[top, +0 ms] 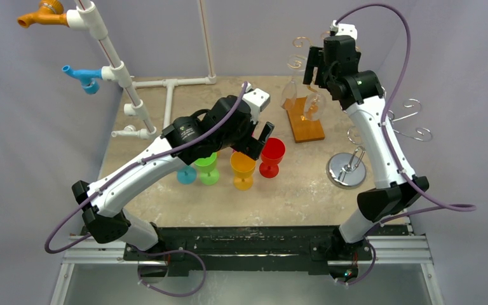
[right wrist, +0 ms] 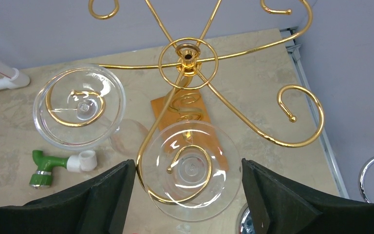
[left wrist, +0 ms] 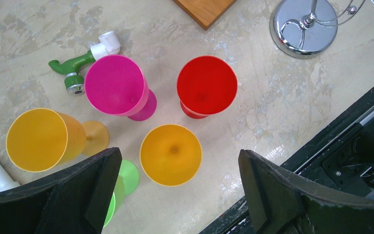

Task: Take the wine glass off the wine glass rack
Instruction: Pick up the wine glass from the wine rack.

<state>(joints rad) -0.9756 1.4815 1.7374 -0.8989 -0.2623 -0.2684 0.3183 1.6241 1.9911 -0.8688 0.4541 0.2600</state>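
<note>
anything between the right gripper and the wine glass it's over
No separate object. The right gripper hangs open above the nearer wine glass, jaws either side of its foot. Only the gold rack is involved: its spiral hook carries the glass, which likely must slide out along it.

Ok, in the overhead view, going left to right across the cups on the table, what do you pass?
blue cup → green cup → orange cup → red cup → round silver stand base

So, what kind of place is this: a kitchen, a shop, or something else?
Probably a robot test bench in a lab: two arms bolted to a table, plain grey walls, and props like plastic cups and a gold glass rack.
</note>
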